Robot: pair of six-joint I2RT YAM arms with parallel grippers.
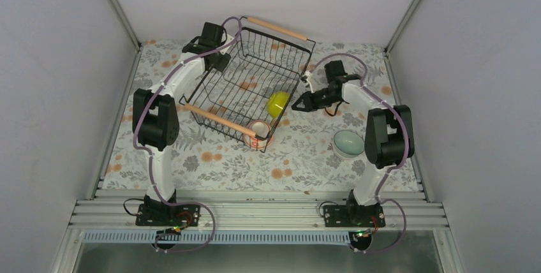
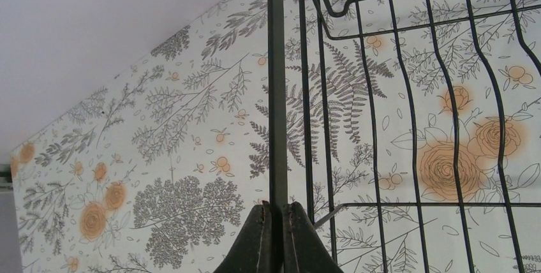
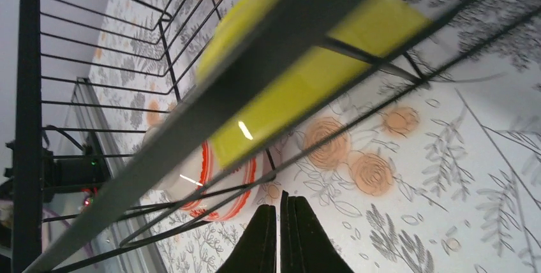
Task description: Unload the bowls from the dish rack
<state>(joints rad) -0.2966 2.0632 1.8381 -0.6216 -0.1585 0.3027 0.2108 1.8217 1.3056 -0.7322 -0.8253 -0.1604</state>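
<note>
Tablecloth [image 1: 210, 158], floral with orange blooms, lies under the dish rack [image 1: 242, 75], with grey walls [image 1: 57, 62] round it. The left arm reaches to the rack's far-left corner, left gripper [image 2: 276, 212] pinching a thick wire. At the rack's right side the right gripper [image 3: 279, 212] has its fingers pressed together, empty, by the yellow-green bowl [image 1: 277, 103] inside. The patterned bowl [image 1: 258, 131] sits in the rack's near corner, and the mint bowl [image 1: 348, 143] stands outside, to the right.

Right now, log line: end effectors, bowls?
left end effector: shut on dish rack | right end effector: shut, empty | yellow-green bowl, patterned bowl: in dish rack | mint bowl: on table
</note>
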